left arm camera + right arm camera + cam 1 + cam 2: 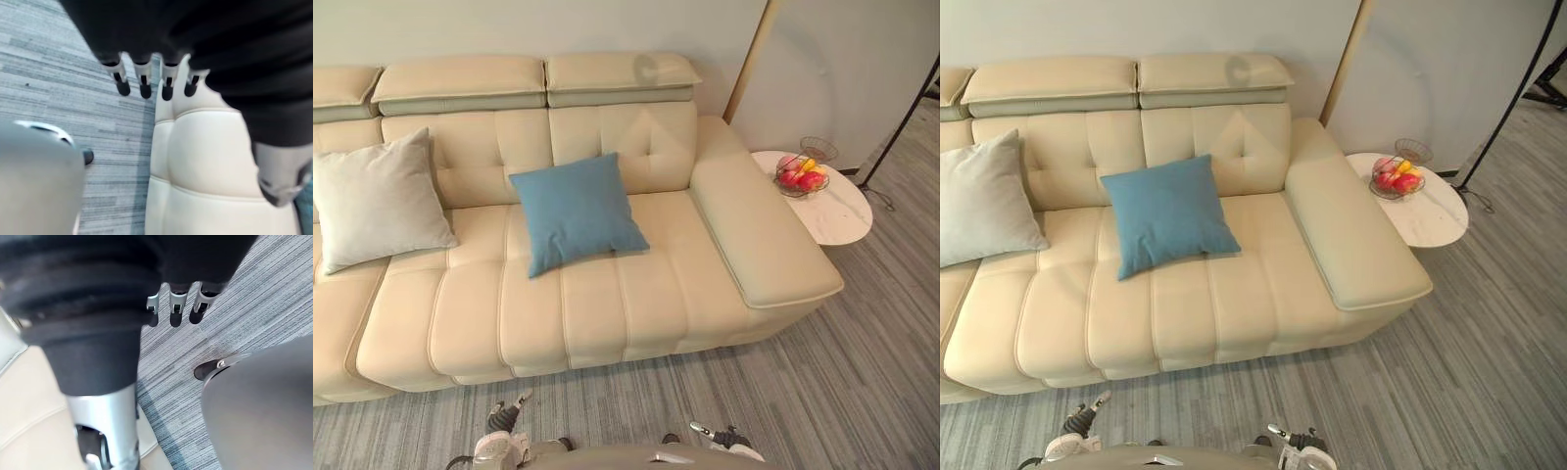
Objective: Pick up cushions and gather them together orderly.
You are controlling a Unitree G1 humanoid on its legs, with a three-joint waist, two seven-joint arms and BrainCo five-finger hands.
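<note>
Nothing picked yet; your left hand [145, 81] and right hand [176, 308] hang empty, fingers [167, 84] straight; next, carry the blue cushion [576, 211] beside the grey cushion [377, 199].

Sofa [587, 313] stood across view, floor [862, 392] before it. Left cushion [377, 201] leaned on backrest at seat's left end. Middle cushion [576, 211] leaned on backrest at seat's centre, well apart from left cushion. Armrest [759, 235] at sofa's right end. Table [842, 215] just right of armrest; fruit basket [801, 176] on table, wire basket [819, 149] behind it.

One blue cushion [576, 211], one pale grey cushion [377, 201] — cream sofa [597, 313].
</note>
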